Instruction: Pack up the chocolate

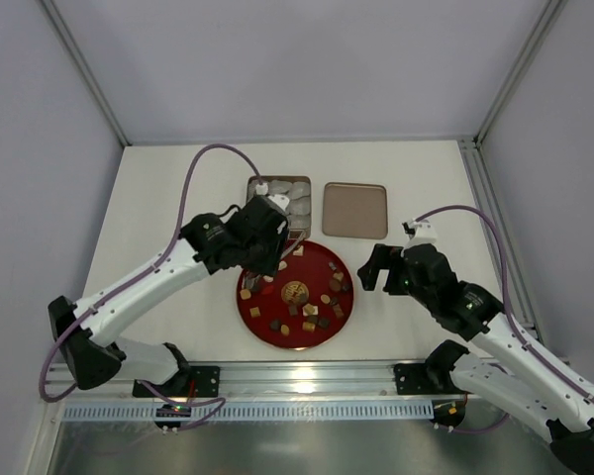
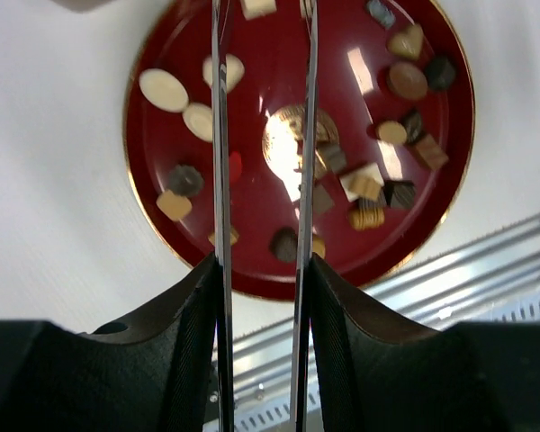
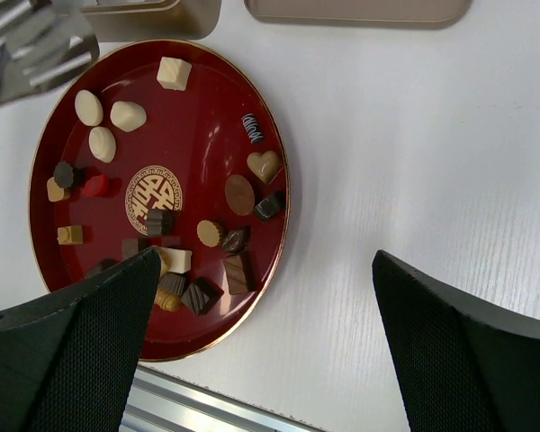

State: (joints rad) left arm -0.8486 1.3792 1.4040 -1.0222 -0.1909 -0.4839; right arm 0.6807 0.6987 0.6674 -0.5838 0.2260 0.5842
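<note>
Several chocolates [image 1: 307, 315], dark, tan and cream-white, lie scattered on a round red plate [image 1: 317, 265]. My left gripper [image 1: 267, 259] hovers over the plate's far left part, shut on metal tweezers [image 2: 220, 135]. In the left wrist view [image 2: 263, 270] the two prongs stand apart above the chocolates [image 2: 405, 81], and their tips are out of frame. My right gripper [image 1: 376, 267] is open and empty above the table, just right of the plate. In the right wrist view [image 3: 265, 261] the chocolates [image 3: 238, 193] and the plate [image 3: 189, 117] lie to its left.
A tin box [image 1: 254, 184] holding white paper cups [image 1: 299, 205] stands just behind the plate. Its flat lid [image 1: 354, 210] lies to the right of it. An aluminium rail [image 1: 307, 378] runs along the table's near edge. Grey walls enclose the table.
</note>
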